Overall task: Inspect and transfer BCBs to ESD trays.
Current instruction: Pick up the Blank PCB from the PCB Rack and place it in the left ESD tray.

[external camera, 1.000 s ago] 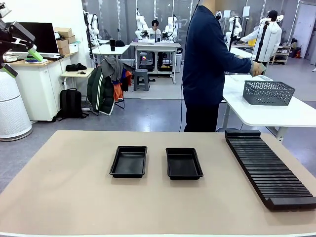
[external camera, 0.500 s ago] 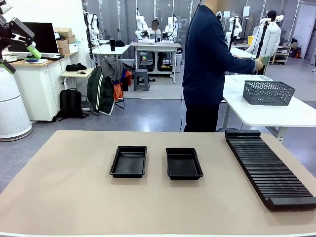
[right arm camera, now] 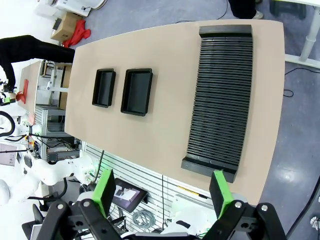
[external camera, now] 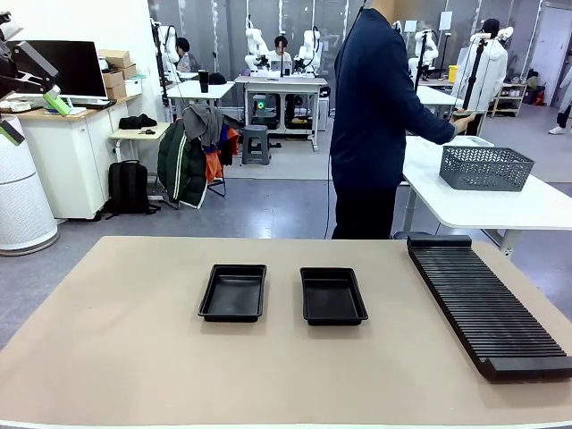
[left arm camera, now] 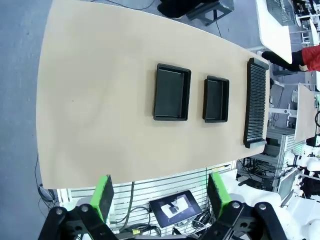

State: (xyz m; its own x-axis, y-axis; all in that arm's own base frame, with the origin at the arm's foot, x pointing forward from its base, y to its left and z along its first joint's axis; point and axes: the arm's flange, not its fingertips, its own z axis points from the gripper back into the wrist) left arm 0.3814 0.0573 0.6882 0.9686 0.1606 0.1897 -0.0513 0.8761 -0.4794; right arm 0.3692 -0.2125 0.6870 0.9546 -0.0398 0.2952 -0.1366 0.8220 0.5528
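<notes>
An open-plan robotics lab. On the tan table [external camera: 134, 357] lie two black ESD trays [external camera: 233, 292] and a long slotted rack [external camera: 487, 308]. Beyond its far edge stands an equipment-laden workbench [external camera: 304, 82]. Beyond its left corner is a desk [external camera: 63, 165] with a monitor [external camera: 76, 67] and cardboard boxes [external camera: 116, 71]. Beyond its right corner, a white table [external camera: 465, 204] bears a grey mesh basket [external camera: 485, 167].
</notes>
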